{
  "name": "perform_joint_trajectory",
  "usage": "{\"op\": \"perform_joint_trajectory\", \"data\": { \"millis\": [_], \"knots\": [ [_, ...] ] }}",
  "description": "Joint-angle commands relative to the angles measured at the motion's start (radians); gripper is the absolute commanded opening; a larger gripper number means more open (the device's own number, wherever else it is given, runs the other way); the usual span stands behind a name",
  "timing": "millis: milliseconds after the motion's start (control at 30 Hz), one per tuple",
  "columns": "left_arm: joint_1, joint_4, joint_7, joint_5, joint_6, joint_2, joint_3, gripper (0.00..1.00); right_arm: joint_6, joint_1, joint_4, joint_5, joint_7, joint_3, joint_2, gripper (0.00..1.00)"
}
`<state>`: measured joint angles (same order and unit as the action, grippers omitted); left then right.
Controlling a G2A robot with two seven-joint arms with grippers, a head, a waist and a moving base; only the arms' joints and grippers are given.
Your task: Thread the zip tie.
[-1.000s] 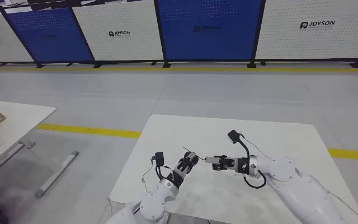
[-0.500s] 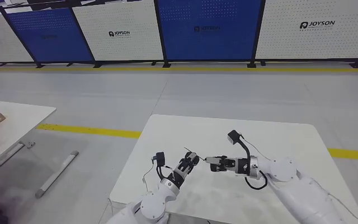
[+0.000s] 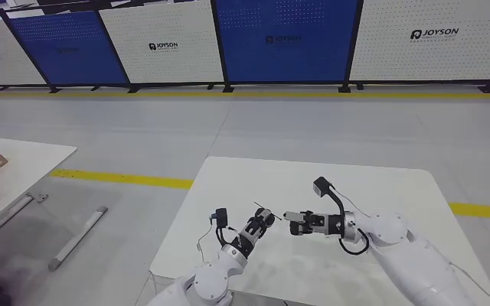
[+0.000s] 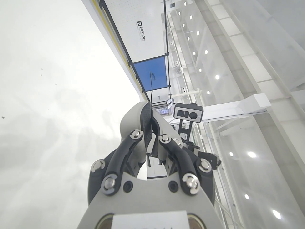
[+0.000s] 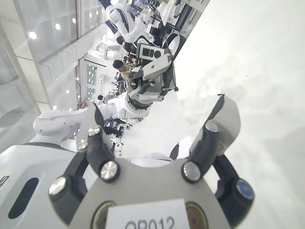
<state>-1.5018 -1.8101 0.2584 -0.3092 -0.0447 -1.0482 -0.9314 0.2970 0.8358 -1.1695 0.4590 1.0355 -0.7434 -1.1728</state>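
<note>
A thin black zip tie point(image 4: 151, 86) sticks out straight from between the fingertips of my left gripper point(image 4: 149, 107), which is shut on it. In the top view the left gripper point(image 3: 264, 219) hovers over the near part of the white table point(image 3: 383, 183), and the zip tie point(image 3: 256, 205) points up and away from it. My right gripper point(image 3: 292, 224) faces it from the right, a short gap apart. In the right wrist view the right gripper point(image 5: 159, 106) is open with nothing between its fingers, and the left gripper point(image 5: 147, 84) lies straight ahead.
The table's near-left edge point(image 3: 178, 229) runs close to the left arm. A second white table point(image 3: 31, 161) stands off to the left, with a grey bar point(image 3: 76, 237) on the floor between. Blue and white panels point(image 3: 283, 38) line the far side.
Both grippers have drifted slightly to the right and toward the near edge. The gap between them stays about the same. The left keeps hold of the zip tie.
</note>
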Motion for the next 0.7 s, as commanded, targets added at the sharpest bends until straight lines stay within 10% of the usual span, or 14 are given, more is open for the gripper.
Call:
{"op": "perform_joint_trajectory", "data": {
  "millis": [0, 167, 667],
  "knots": [
    [-0.002, 0.0, 0.0, -0.003, 0.0, -0.003, -0.005, 0.0, -0.005, 0.004, -0.001, -0.003, -0.001, -0.006, 0.0, 1.0],
    [-0.014, -0.006, -0.021, 0.0, -0.004, -0.006, -0.018, 0.0, -0.024, 0.004, 0.01, -0.008, 0.003, -0.005, -0.007, 0.49],
    [-0.054, -0.034, -0.061, 0.022, -0.013, -0.014, -0.051, 0.0, -0.05, -0.021, 0.063, -0.002, 0.037, 0.004, -0.034, 0.31]
  ]
}}
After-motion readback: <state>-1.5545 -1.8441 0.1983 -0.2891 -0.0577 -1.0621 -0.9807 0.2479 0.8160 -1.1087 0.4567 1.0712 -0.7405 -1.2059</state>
